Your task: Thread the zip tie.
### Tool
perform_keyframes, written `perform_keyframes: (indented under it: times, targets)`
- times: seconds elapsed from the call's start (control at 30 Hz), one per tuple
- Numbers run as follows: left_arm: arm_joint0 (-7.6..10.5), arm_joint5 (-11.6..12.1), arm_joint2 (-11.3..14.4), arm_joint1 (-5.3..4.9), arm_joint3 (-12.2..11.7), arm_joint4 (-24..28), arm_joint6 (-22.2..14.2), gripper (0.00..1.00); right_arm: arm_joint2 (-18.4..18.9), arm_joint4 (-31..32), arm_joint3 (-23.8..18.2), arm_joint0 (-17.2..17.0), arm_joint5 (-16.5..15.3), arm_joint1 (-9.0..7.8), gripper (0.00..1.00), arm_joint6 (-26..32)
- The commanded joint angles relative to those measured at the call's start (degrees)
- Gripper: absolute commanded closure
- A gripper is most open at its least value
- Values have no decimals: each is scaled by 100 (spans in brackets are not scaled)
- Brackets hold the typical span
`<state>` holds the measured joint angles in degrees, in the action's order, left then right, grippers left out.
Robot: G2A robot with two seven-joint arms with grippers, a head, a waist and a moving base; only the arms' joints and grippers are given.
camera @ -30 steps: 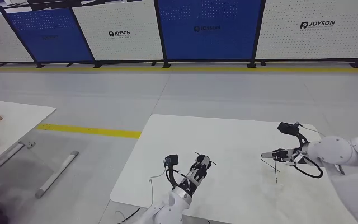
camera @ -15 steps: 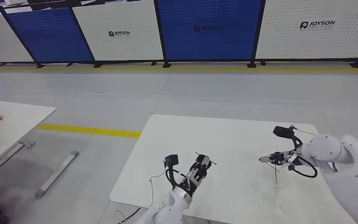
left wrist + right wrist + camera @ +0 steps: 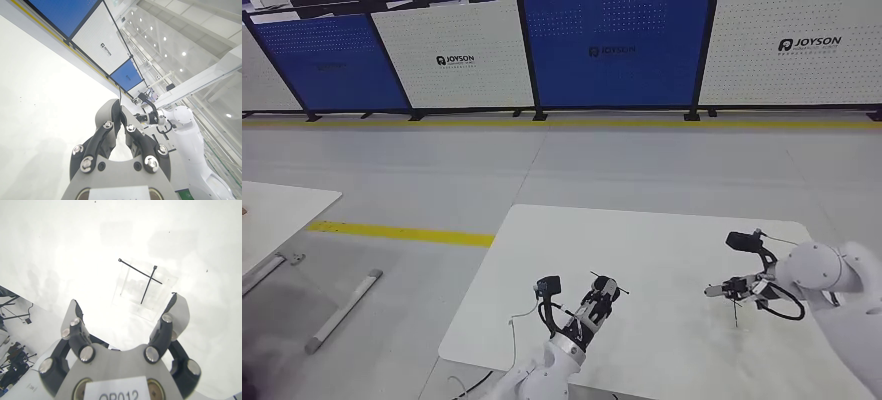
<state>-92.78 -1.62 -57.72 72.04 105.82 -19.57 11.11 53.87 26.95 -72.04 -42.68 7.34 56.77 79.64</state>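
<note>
My left gripper [image 3: 120, 107] is shut on a thin black zip tie [image 3: 120, 92], whose strap sticks out beyond the fingertips. From above, this gripper [image 3: 606, 287] is over the table's left half, with the tie [image 3: 594, 274] lying crosswise in it. My right gripper [image 3: 125, 298] is open and hangs over two more black zip ties [image 3: 140, 271] [image 3: 148, 285], which lie crossed on a clear sheet [image 3: 166, 283]. In the top view the right gripper [image 3: 716, 291] is at the table's right side, just above those ties [image 3: 734, 312].
The white table [image 3: 662, 240] is bare between the two arms. Its front edge runs under the left arm. Blue and white panels [image 3: 612, 50] stand far behind across the grey floor, and another white table [image 3: 282, 210] is at the left.
The right gripper has come down and shifted slightly toward the front edge, closer to the ties on the table. The left arm and its zip tie have stayed put.
</note>
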Motion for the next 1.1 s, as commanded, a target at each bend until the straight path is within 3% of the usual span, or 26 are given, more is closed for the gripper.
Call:
perform_keyframes:
  times: [0.0, 0.67, 1.07]
  targets:
    - [0, 0, 0, 0, 0, 0, 0, 100, -35, 12, 23, 32, 109, -20, 55, 0]
    - [0, 0, 0, 0, 0, 0, 0, 100, -524, -118, 235, 259, 664, -111, 54, 0]
    - [0, 0, 0, 0, 0, 0, 0, 100, -1167, -153, 712, 663, 847, 64, 58, 0]
